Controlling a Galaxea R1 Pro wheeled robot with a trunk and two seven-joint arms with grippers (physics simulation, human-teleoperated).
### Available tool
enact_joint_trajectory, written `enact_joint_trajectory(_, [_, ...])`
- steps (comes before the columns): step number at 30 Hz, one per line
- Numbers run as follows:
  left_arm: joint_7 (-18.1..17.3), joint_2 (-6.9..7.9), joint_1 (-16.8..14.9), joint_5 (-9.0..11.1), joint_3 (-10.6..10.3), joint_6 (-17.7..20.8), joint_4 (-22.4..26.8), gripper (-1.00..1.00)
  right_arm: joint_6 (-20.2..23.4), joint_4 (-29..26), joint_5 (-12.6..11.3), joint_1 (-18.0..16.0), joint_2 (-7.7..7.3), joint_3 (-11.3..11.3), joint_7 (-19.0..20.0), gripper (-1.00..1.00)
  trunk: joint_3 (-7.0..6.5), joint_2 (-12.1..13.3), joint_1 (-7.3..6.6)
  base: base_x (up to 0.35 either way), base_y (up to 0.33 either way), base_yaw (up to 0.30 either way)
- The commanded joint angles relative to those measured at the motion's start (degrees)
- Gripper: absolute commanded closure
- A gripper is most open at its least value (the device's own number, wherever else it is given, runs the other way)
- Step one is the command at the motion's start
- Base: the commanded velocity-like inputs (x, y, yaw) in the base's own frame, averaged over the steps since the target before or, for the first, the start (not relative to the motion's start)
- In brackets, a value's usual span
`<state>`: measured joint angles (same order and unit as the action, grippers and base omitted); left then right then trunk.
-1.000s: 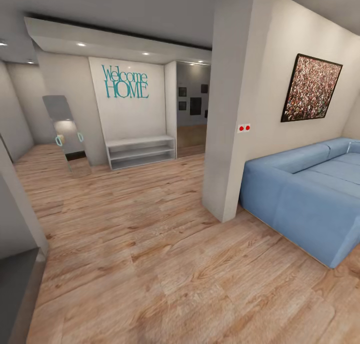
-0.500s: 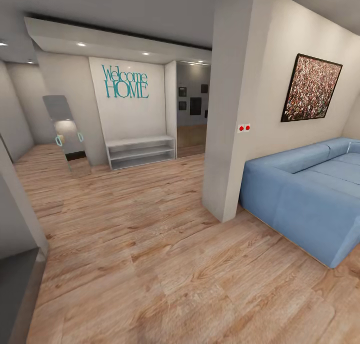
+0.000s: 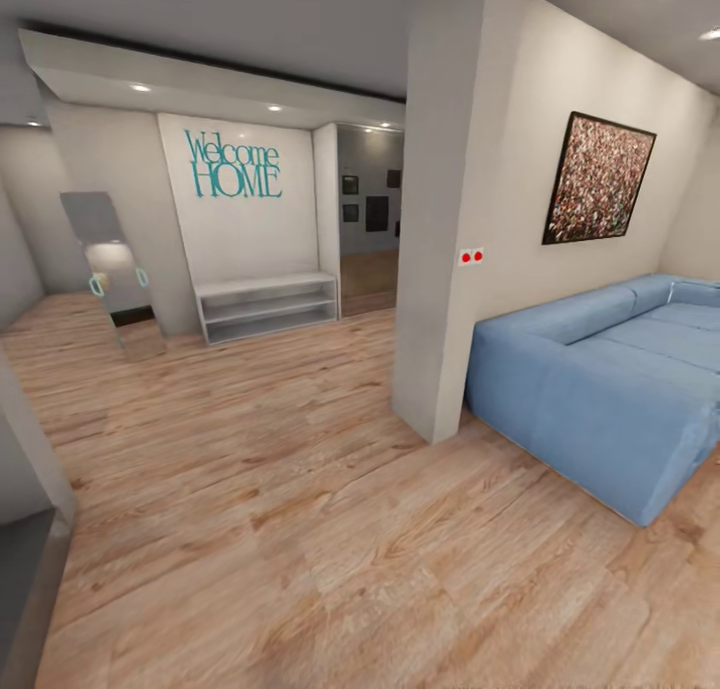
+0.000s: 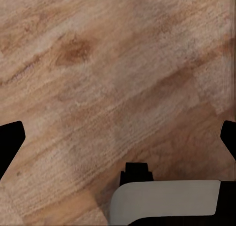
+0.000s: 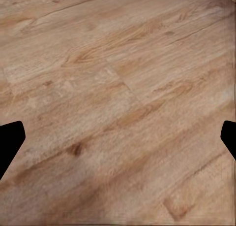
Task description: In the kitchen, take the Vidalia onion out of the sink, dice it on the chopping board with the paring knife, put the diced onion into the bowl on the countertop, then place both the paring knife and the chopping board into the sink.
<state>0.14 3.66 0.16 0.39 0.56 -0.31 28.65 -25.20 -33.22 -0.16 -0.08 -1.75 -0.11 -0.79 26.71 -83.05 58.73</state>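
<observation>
Since a moment ago, my head camera is swinging right. Both claws, left [image 4: 118,137] and right [image 5: 118,137], are hanging wide open over wooden floor [image 3: 300,529]. Beyond, a blue sofa [image 3: 600,389] is sitting; no onion is showing.

Each pincer's fingertips [image 4: 11,140] are cut by the wrist pictures' side edges. The blue sofa [image 3: 600,379] runs off the frame edge; the small dark pictures [image 3: 375,212] down the hallway are unreadable.

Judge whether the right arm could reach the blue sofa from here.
Probably not. The sofa sits well off across bare wooden floor, and the right gripper hangs open over floorboards. Nothing blocks the way.
</observation>
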Motion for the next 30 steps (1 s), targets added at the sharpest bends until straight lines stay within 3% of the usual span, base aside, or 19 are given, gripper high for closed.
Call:
enact_joint_trajectory(1, [0.02, -0.05, 0.01, 0.04, 0.05, -0.03, -0.11, -1.0, -0.1, 0.02, -0.01, -0.01, 0.0, 0.02, -0.08, -1.0, 0.01, -0.02, 0.0, 0.0, 0.0, -0.225])
enact_joint_trajectory(30, [0.01, -0.03, 0.01, 0.05, 0.07, -0.21, -1.25, -1.0, -0.2, 0.39, -0.01, -0.01, 0.05, 0.05, -0.01, -1.0, -1.06, -0.02, 0.0, 0.0, 0.0, -0.206])
